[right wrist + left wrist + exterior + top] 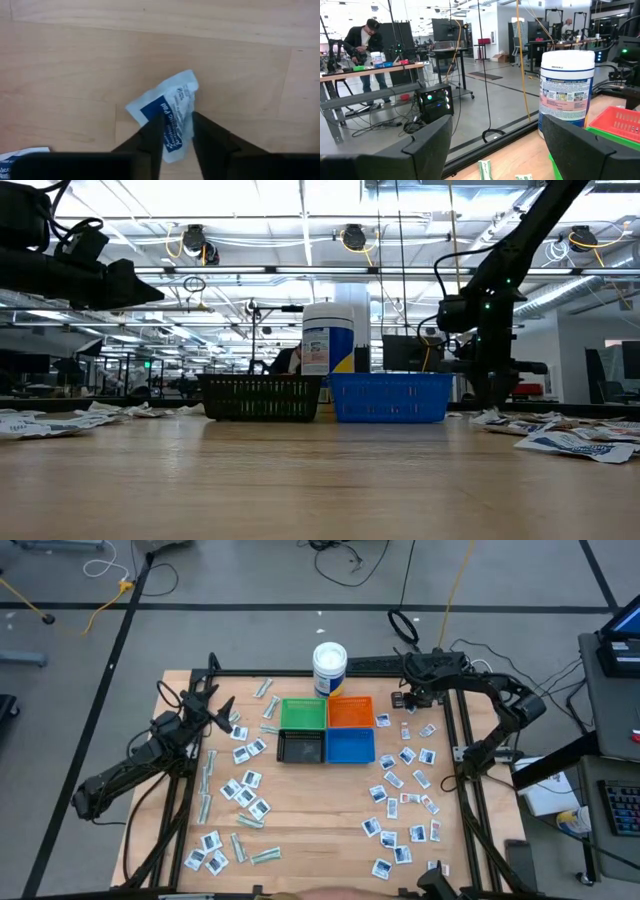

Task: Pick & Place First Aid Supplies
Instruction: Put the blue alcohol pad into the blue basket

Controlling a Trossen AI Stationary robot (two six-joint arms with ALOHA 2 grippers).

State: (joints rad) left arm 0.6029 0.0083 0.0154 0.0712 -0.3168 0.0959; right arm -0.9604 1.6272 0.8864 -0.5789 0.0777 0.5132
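- We count four square bins in a two-by-two block at the table's middle: green bin (302, 713), orange bin (350, 712), black bin (299, 747) and blue bin (350, 745).
- One white tub (329, 668) with a blue label stands just behind the bins, near the table's far edge.
- The first aid packets lie in two loose scatters on the wooden table (310, 805). On the left (240, 790) we make out roughly twenty, white sachets mixed with about nine slim pale-green strips (264, 856); on the right (405, 785) roughly twenty white sachets; an exact count is beyond us.
- We can see inside the bins, and all four are empty.
- Our right gripper (177, 131) is down at the far right of the table, beside the orange bin. Its fingers (150, 137) pinch one crumpled white sachet (165, 107) with blue print, the packet's edge caught between them against the wood.
- Our left gripper (212, 710) hovers above the left scatter, raised off the table and facing the tub; its two fingers (427, 147) stand spread wide with nothing between them.
- Two people stand at benches in the room beyond.
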